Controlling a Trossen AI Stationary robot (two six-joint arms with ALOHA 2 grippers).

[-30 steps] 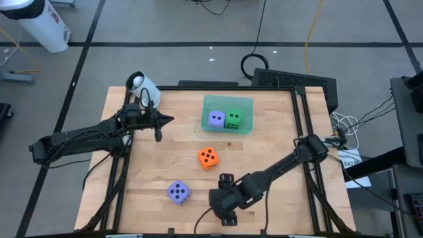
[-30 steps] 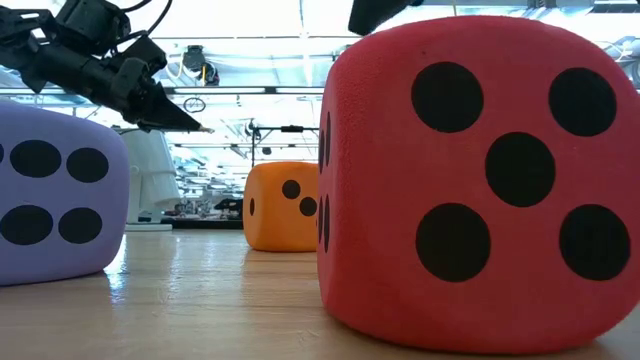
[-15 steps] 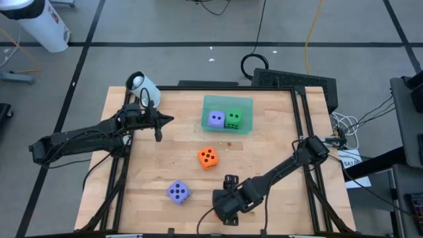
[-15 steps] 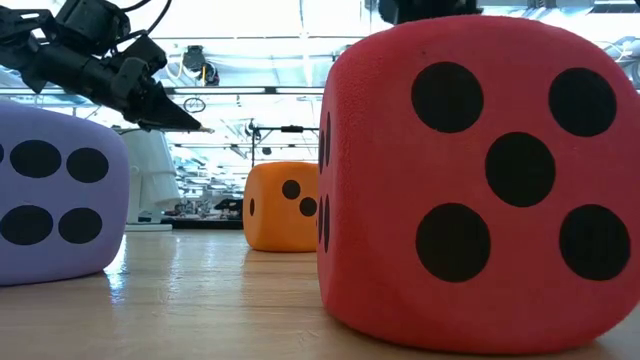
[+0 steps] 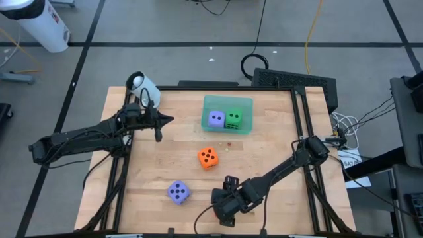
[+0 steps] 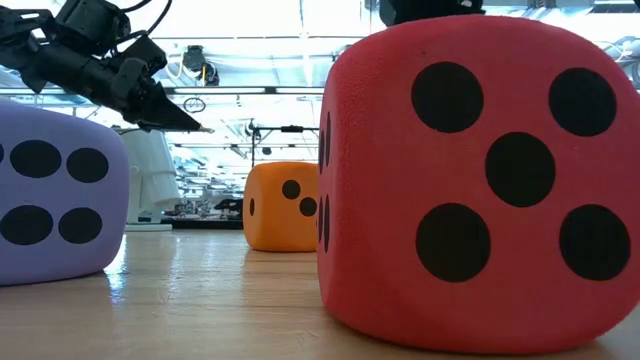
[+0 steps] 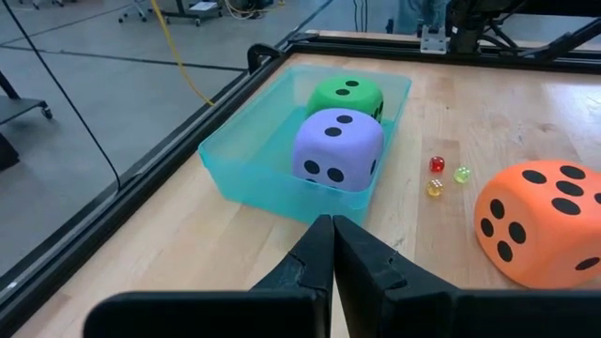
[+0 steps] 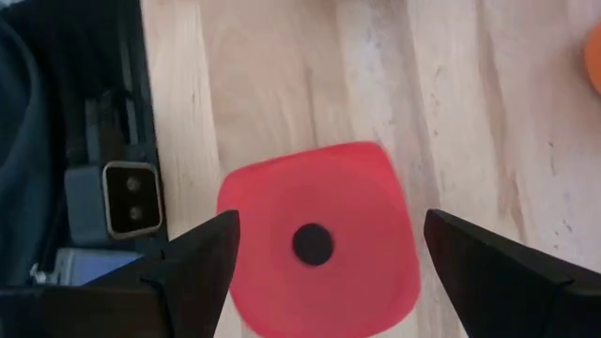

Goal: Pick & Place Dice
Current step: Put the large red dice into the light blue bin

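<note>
Here the right gripper (image 8: 319,246) hangs directly above the red die (image 8: 319,239), fingers spread wide to either side and not touching it; the die sits on the table (image 5: 264,152) at its near edge. The left gripper (image 7: 331,246) is pinched closed on nothing, with the tray (image 7: 246,161) just ahead holding the lavender die (image 7: 338,150) and green die (image 7: 348,96). The orange die (image 7: 537,221) lies well away from that gripper's tip, nearer the middle of the table.

Even, bright overhead light; shadows under the arms are faint. In the low view, ceiling lights at twelve o'clock blow out white, and the table (image 6: 200,300) shows glare (soft streaks). The red die (image 8: 319,249) looks blurred.
</note>
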